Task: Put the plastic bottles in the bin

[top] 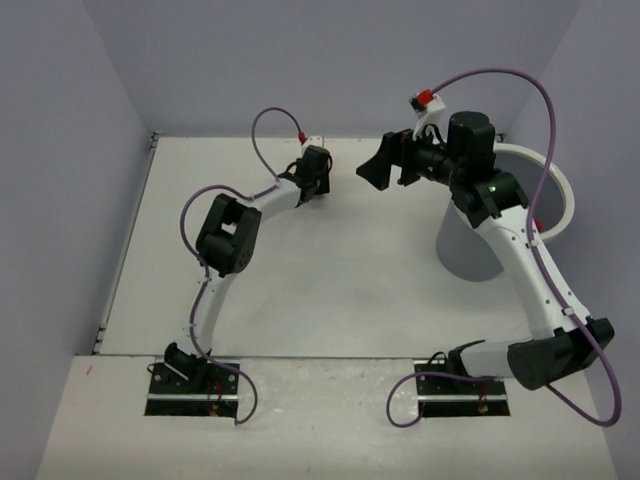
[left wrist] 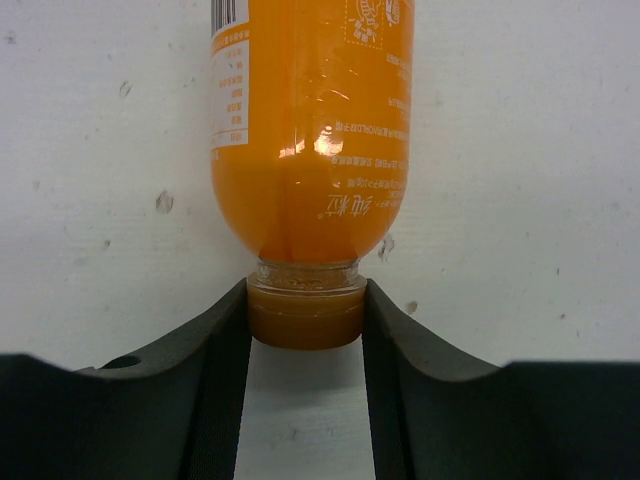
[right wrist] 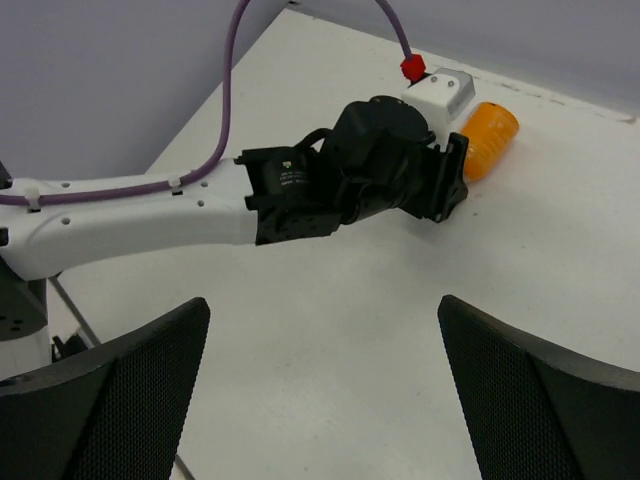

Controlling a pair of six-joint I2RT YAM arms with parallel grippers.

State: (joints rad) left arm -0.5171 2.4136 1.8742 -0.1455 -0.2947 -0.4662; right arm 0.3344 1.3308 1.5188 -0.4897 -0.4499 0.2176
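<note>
Your left gripper (left wrist: pixel 305 292) was clamped on only the cap of the orange bottle (left wrist: pixel 310 130), lying top centre. It could swing loose before reaching the bin (top: pixel 566 185), centre right. Right gripper (right wrist: pixel 322 305) was wide apart and empty.

Top cam sits high behind both arm bases (top: pixel 192 385), looking down and forward; I get the whole flat white desk (top: pixel 330 270). Left wrist cam is in very close, looking along its black jaws at the short orange plastic bottle (left wrist: pixel 310 150) lying on the desk. Right wrist cam hangs higher, well back, facing the white-and-black left arm (right wrist: pixel 150 210); it shares that bottle (right wrist: pixel 488 138) with the left view.
</note>
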